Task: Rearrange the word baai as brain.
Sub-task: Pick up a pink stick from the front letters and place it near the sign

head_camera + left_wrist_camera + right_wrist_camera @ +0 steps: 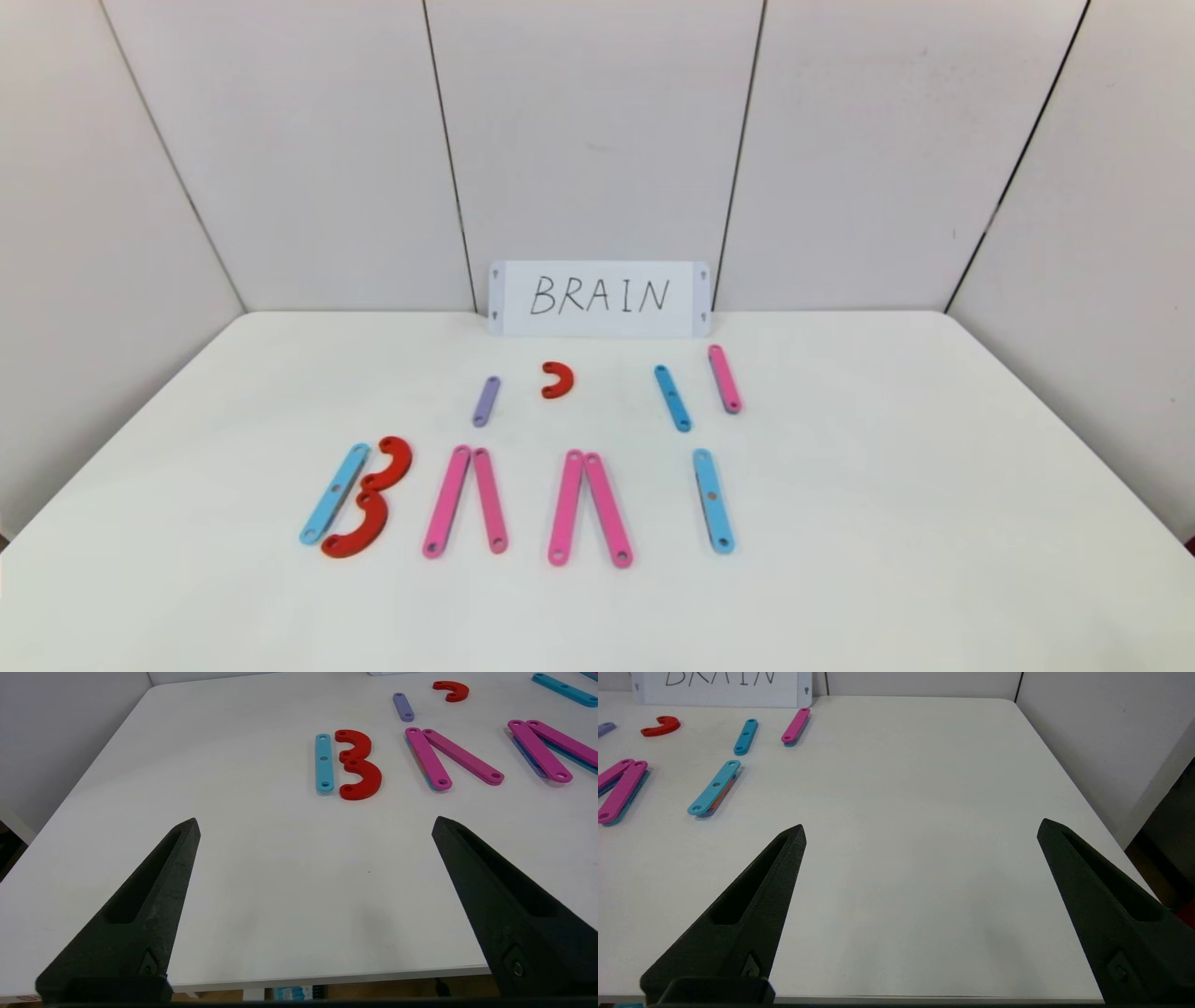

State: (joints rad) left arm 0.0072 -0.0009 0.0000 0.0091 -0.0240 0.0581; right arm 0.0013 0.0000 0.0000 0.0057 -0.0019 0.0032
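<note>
The letters (523, 504) lie flat in front of the white card (598, 299): a blue strip with two red curves, two pink pairs, one blue strip. Both the left claw (315, 826) and right claw (922, 828) hover spread wide, holding nothing, over the table's (887, 523) near edge.

The counter (840, 523) is viewed from above by the head camera; low wrist views face forward, sharing the pink strips (537, 749) between them.
</note>
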